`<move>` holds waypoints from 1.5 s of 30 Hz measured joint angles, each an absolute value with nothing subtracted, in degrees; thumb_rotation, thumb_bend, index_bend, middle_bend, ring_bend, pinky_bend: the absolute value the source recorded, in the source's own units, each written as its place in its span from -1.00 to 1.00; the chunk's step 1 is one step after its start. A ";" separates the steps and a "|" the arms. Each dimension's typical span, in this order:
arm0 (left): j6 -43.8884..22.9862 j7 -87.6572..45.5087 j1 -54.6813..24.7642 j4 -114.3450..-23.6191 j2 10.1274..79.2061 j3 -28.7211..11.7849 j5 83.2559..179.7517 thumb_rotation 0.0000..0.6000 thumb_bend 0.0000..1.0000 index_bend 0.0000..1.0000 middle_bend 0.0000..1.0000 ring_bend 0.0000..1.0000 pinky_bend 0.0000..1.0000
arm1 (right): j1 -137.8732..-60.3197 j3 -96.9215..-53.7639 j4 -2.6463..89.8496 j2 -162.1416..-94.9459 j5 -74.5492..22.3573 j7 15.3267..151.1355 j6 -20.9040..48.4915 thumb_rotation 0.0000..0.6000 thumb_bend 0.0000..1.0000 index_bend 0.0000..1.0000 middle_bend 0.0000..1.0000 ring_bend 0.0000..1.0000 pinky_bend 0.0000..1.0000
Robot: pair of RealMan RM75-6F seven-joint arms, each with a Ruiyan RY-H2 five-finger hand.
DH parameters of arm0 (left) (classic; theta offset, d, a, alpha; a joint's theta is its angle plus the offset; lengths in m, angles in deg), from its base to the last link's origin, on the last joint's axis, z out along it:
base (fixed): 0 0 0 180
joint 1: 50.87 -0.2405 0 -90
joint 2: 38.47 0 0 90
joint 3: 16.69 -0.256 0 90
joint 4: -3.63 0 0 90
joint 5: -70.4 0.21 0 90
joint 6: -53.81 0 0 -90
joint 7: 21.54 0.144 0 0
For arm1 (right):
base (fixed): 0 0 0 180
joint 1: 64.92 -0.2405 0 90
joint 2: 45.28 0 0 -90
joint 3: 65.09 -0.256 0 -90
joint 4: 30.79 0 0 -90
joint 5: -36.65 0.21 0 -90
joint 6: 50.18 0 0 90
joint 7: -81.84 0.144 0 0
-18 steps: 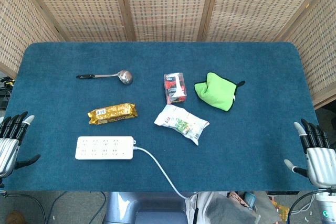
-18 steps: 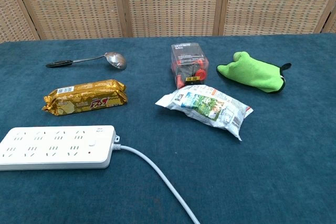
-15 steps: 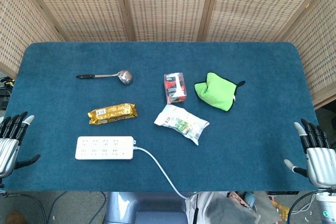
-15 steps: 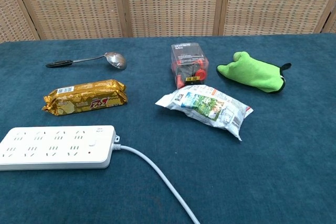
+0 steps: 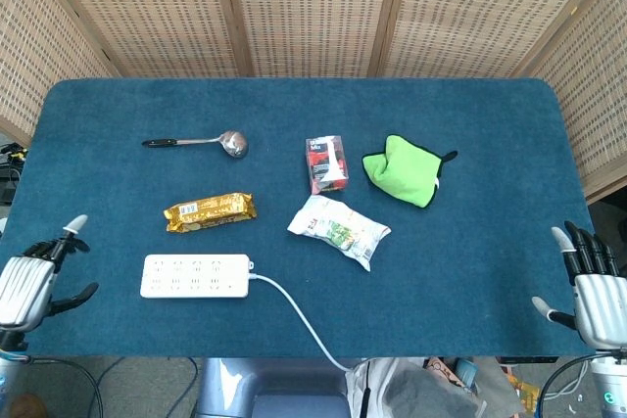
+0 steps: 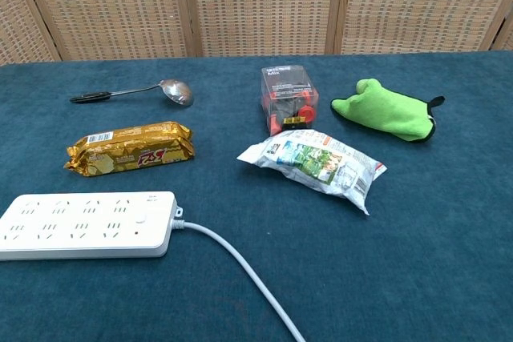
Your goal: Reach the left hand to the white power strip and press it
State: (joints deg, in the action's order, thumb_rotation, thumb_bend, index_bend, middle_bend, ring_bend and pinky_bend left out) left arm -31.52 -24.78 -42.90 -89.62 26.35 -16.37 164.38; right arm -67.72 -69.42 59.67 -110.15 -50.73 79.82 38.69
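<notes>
The white power strip (image 5: pixel 195 276) lies flat near the table's front left, its cord (image 5: pixel 297 322) trailing off the front edge; the chest view shows the power strip (image 6: pixel 85 225) at lower left. In the head view my left hand (image 5: pixel 31 276) hovers at the table's left edge, well left of the strip, holding nothing, with its fingers bent inward and the thumb out. At the front right corner my right hand (image 5: pixel 591 281) stays empty with fingers extended. Neither hand appears in the chest view.
Behind the strip lies a gold snack bar (image 5: pixel 210 210), and a metal spoon (image 5: pixel 201 141) further back. Mid-table are a white snack bag (image 5: pixel 338 230), a small red-and-clear box (image 5: pixel 326 163) and a green cloth mitt (image 5: pixel 403 169). Woven screens (image 5: pixel 313 7) stand behind.
My left hand has shifted slightly right toward the table and turned, its fingers bending inward. The right hand and the objects have not moved.
</notes>
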 measured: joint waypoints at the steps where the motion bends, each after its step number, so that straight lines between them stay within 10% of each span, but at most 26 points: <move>1: -29.85 -25.15 -42.33 -90.21 26.25 -16.88 164.61 1.00 0.99 -1.00 1.00 1.00 1.00 | -67.77 -69.43 59.68 -110.15 -50.71 79.85 38.56 1.00 -1.00 -1.00 -1.00 -1.00 -1.00; 20: 1.43 -4.53 -26.47 -107.43 29.04 -16.72 141.89 1.00 1.00 -0.64 1.00 1.00 1.00 | -68.27 -69.62 59.21 -109.91 -49.50 81.32 36.80 1.00 -1.00 -1.00 -1.00 -1.00 -1.00; 45: -1.04 12.32 -16.02 -109.34 39.13 -17.25 118.93 1.00 1.00 -0.64 1.00 1.00 1.00 | -68.43 -69.83 58.73 -109.50 -48.33 83.02 35.68 1.00 -1.00 -1.00 -1.00 -1.00 -1.00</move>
State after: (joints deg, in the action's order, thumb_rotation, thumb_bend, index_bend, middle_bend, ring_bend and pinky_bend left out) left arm -1.04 12.32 -16.02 -109.34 39.13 -17.25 118.93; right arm -68.43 -69.83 58.73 -109.50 -48.33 83.02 35.68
